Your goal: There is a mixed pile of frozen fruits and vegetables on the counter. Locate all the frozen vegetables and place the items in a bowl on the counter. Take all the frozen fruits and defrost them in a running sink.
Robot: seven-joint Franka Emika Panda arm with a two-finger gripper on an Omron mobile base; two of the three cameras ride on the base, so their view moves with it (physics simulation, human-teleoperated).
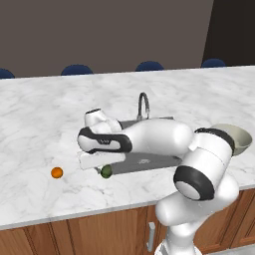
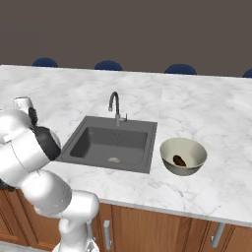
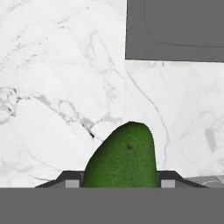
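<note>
While hanging low over the white grey-veined marble worktop [image 1: 40,114] just beside the near left corner of the dark grey square sink [image 2: 110,142], grips the dark green glossy oval piece [image 3: 124,157] with the dark fingers [image 3: 73,180] drawn in against its two flanks, one tip on each side in the hand view. Judged as a pinch across the narrow width, chosen so the rounded piece sits centred and cannot squirt out sideways. Cannot tell whether the piece touches the marble or hangs just above it; in the left base view shows as a dark green lump [image 1: 106,172] under the white two-finger gripper [image 1: 103,167], at the sink's front left edge.

Lies apart on the marble, well to the left of the sink: the small orange ball [image 1: 57,172], a fruit and so bound for the basin rather than the bowl.

Stands just right of the sink: the round pale beige-grey bowl [image 2: 196,147], with the dark brown oblong piece [image 2: 179,160] lying inside on its bottom. Read as one vegetable delivered and the green one in hand as a fruit, calling for a carry into the basin.

Rises at the sink's far edge: the thin dark curved faucet [image 2: 115,104]; no running water made out.

Bears no brand, label or readable writing anywhere.
</note>
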